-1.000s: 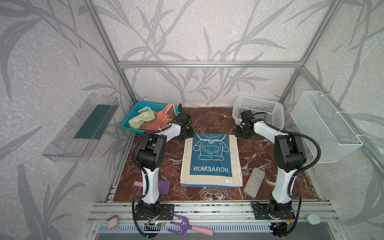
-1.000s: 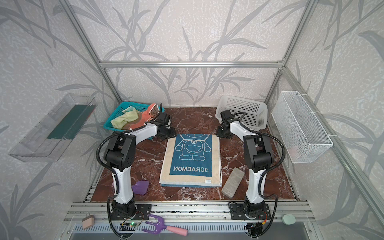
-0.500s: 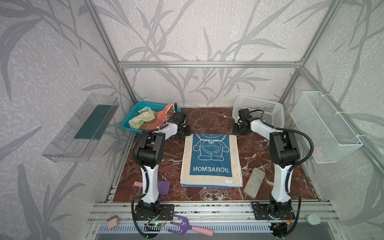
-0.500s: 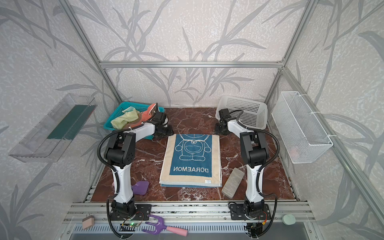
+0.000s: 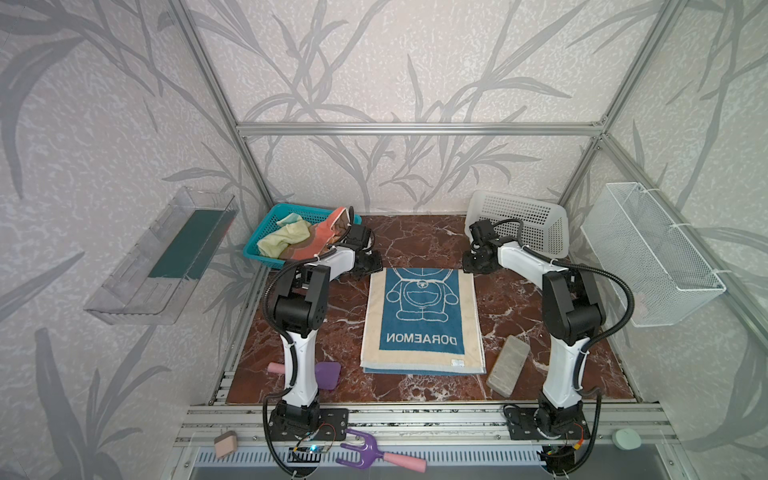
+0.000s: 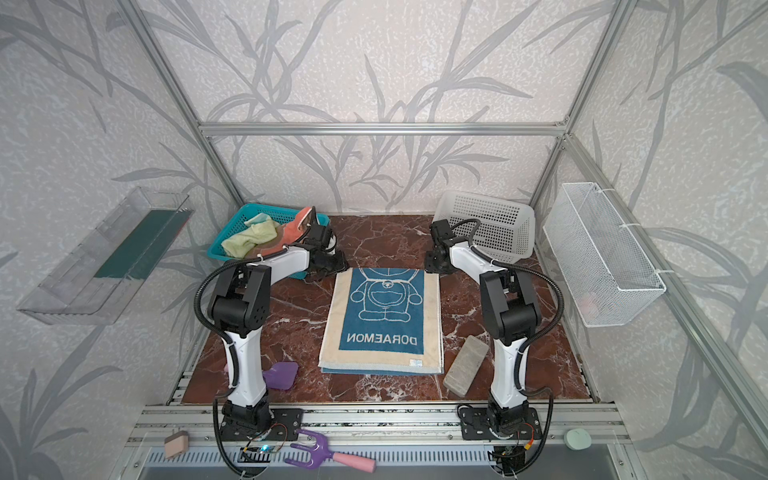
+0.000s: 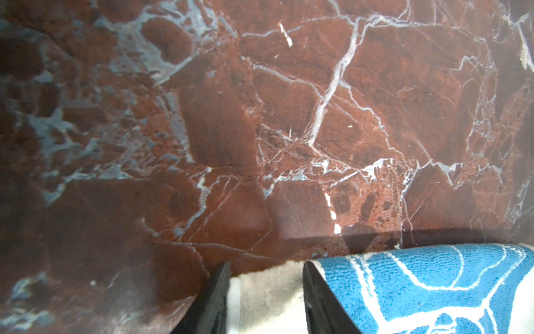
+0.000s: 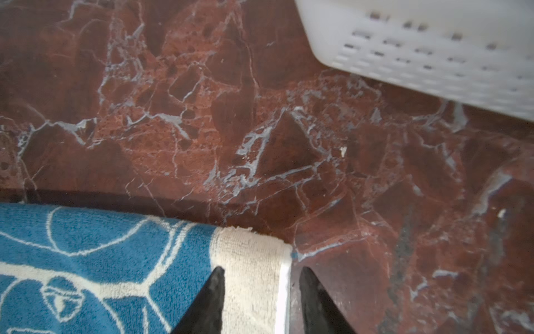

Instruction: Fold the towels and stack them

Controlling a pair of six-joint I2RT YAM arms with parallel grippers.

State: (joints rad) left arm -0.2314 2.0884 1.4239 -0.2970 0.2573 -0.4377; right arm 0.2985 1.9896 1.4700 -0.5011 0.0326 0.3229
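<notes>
The blue-and-cream cartoon-cat towel (image 5: 422, 320) (image 6: 384, 316) lies folded flat in the middle of the marble table. My left gripper (image 5: 372, 266) (image 7: 265, 267) is low at its far left corner, open, with the cream border (image 7: 268, 292) between the fingers. At the far right corner my right gripper (image 5: 473, 266) (image 8: 261, 271) is open too: one finger rests over the cream border (image 8: 248, 269), the other over bare marble past the edge. A pale yellow towel (image 5: 284, 239) and a salmon towel (image 5: 318, 239) lie crumpled in the teal basket (image 5: 266, 232).
A white plastic basket (image 5: 519, 216) (image 8: 433, 49) stands at the back right, close to my right wrist. A grey block (image 5: 508, 365) lies right of the big towel and a purple object (image 5: 328, 374) lies by the left arm's base. A wire basket (image 5: 652, 257) hangs on the right wall.
Both wrists shifted slightly to the left at the big towel's far corners. The towel itself has not moved.
</notes>
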